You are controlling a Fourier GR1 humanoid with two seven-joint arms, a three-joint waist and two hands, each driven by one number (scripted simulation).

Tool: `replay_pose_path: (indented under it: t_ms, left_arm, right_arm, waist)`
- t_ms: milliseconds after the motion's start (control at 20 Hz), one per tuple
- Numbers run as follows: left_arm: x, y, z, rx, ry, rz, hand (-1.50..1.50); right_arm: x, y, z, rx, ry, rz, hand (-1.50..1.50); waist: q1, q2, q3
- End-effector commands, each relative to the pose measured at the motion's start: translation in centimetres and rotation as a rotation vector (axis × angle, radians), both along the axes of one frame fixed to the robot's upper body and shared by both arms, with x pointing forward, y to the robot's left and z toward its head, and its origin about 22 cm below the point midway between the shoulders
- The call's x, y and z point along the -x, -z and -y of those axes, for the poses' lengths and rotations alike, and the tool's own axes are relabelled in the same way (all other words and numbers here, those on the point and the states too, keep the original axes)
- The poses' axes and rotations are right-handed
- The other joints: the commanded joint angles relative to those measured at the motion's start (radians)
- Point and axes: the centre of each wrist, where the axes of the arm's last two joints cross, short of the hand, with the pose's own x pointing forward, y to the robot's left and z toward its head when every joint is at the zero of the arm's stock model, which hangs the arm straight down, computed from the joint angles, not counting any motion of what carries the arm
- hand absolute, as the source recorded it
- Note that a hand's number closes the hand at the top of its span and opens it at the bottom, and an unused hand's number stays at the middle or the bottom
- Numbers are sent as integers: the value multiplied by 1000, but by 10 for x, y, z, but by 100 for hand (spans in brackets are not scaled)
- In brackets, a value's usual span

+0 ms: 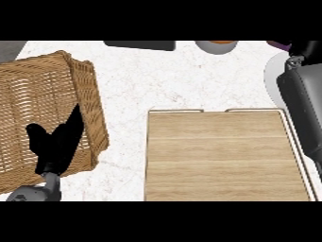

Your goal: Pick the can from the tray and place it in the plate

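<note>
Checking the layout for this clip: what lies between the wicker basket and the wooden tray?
In the head view, only bare white marbled counter lies between the wicker basket and the wooden tray. The left hand rests over the basket itself, not in the gap.

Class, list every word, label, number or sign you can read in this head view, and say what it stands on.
None can be read: the wicker basket, wooden tray, white counter and both grey forearms show no writing.
</note>
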Motion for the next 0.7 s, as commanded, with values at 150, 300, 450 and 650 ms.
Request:
replay_pose_path:
  t_ms: [150, 300, 450, 650]
  left_arm:
    - [11, 22, 5, 27, -6, -112, 0]
    - [12, 28, 7, 36, -7, -128, 0]
    - [17, 31, 2, 27, -35, -146, 0]
    - [12, 32, 10, 41, -38, -143, 0]
  right_arm:
    - [1, 36, 21, -98, 239, 197, 150]
    - [6, 45, 50, -32, 311, 207, 150]
    - [12, 54, 69, -26, 365, 227, 150]
    - [17, 67, 84, -28, 393, 257, 150]
  waist:
    - [-25, -1, -8]
    - [-47, 0, -9]
    - [-54, -11, -8]
    - [-60, -10, -7]
